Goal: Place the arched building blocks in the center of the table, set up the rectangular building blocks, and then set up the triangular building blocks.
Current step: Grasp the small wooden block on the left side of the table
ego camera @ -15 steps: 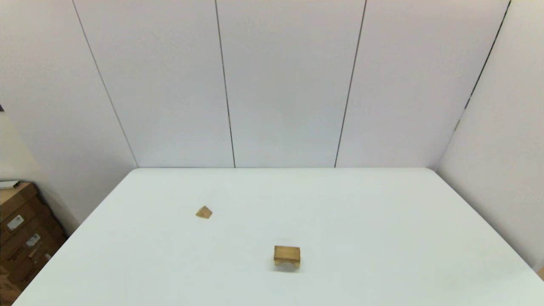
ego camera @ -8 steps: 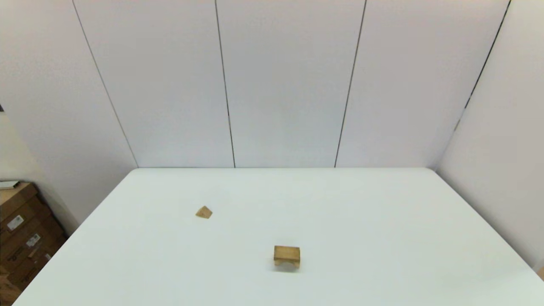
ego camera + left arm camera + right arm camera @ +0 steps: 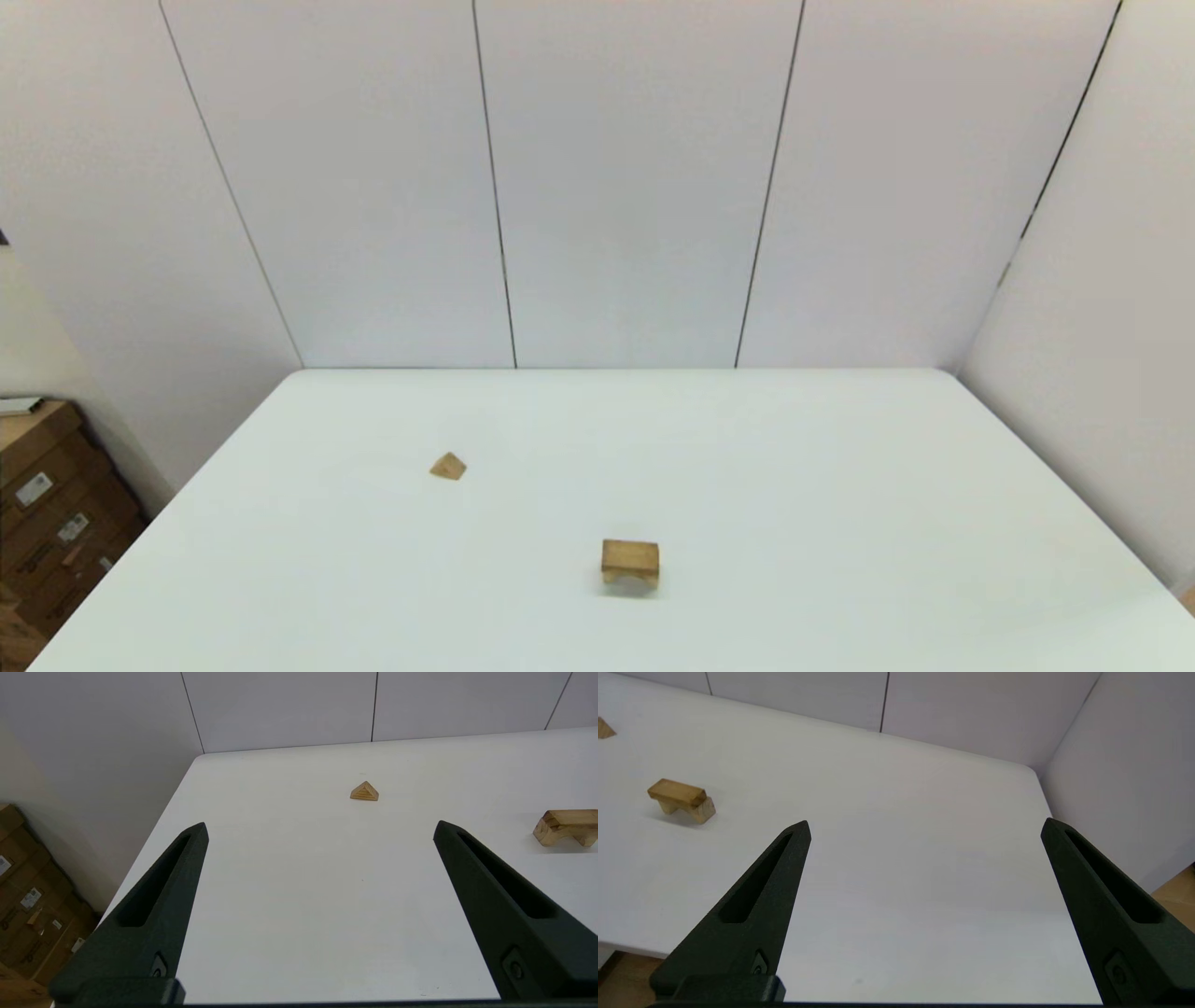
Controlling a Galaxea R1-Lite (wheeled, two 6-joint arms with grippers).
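I'm looking down at the white table (image 3: 840, 485), and neither of my arms shows in the head view. The arch block (image 3: 630, 564) stands on its two feet near the middle of the table, towards my side, notch facing down. In the right wrist view a darker flat slab (image 3: 677, 792) lies across the top of it, touching, with the pale feet showing beneath. The triangle block (image 3: 448, 466) sits alone farther back and to my left, well apart from the arch, peak up. My left gripper (image 3: 320, 826) hangs above the near left part of the table, fingers spread wide with nothing between them, the triangle ahead of it. My right gripper (image 3: 925, 823) hovers over the near right side, also spread wide and empty. Cardboard boxes (image 3: 42, 523) are stacked on the floor beyond the table's left edge.
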